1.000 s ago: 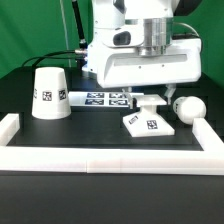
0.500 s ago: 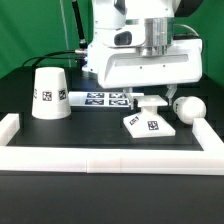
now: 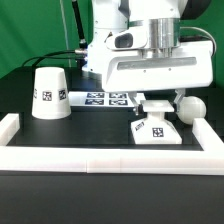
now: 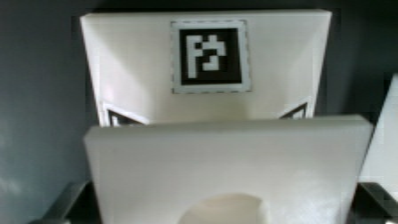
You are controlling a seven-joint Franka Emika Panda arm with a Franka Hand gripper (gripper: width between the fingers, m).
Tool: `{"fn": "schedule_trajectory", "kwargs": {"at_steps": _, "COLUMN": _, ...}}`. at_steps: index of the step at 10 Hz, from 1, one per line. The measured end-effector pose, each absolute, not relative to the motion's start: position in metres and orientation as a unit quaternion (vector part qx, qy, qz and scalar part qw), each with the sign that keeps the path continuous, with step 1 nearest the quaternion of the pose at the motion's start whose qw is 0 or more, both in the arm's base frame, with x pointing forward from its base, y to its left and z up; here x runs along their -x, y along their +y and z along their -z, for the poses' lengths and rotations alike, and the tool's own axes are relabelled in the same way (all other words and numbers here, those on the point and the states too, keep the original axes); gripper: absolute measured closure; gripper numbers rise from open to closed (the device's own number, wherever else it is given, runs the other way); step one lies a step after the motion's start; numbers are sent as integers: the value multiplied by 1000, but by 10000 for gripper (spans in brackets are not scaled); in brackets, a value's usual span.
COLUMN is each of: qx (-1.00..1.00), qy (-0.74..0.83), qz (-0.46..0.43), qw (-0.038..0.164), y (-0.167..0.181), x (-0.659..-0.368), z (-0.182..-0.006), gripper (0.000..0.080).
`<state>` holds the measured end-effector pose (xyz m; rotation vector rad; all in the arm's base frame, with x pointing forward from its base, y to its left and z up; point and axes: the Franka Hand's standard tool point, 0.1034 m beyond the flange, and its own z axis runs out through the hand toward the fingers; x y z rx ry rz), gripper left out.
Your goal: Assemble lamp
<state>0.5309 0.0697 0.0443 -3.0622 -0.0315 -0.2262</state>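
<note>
The arm has shifted toward the exterior view's right, and its hand (image 3: pixel 155 105) went with it. The lamp base (image 3: pixel 156 132) has slid rightward and nearer the camera, and has turned slightly, now lying squarer.

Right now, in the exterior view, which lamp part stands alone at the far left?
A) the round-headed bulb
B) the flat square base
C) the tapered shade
C: the shade stands by itself at the exterior view's left, while the base and the bulb lie close together toward its right.
</note>
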Motion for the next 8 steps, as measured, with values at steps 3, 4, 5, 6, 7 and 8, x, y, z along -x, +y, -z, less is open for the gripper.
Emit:
{"fn": "schedule_trajectory", "kwargs": {"at_steps": 3, "qx": 995, "qy": -13, "qz": 88, "qw": 37, "y": 74, "x": -541, "z": -45, "gripper": 263}}
{"fn": "schedule_trajectory", "kwargs": {"at_steps": 4, "qx": 995, "qy": -14, "qz": 88, "qw": 37, "y": 74, "x": -541, "z": -45, "gripper": 263}}
{"fn": "schedule_trajectory", "kwargs": {"at_steps": 5, "qx": 995, "qy": -14, "qz": 88, "qw": 37, "y": 74, "x": -541, "z": -45, "gripper": 263}}
{"fn": "schedule_trajectory", "kwargs": {"at_steps": 6, "qx": 995, "qy": -12, "qz": 94, "qw": 37, "y": 74, "x": -544, "z": -44, "gripper": 263}}
{"fn": "schedule_trajectory", "kwargs": {"at_steps": 7, "qx": 994, "qy": -11, "qz": 101, "qw": 38, "y": 75, "x": -556, "z": -44, "gripper": 263}}
{"fn": "schedule_trajectory", "kwargs": {"at_steps": 8, "qx": 993, "qy": -12, "qz": 112, "qw": 42, "y": 80, "x": -575, "z": -45, "gripper": 263}}
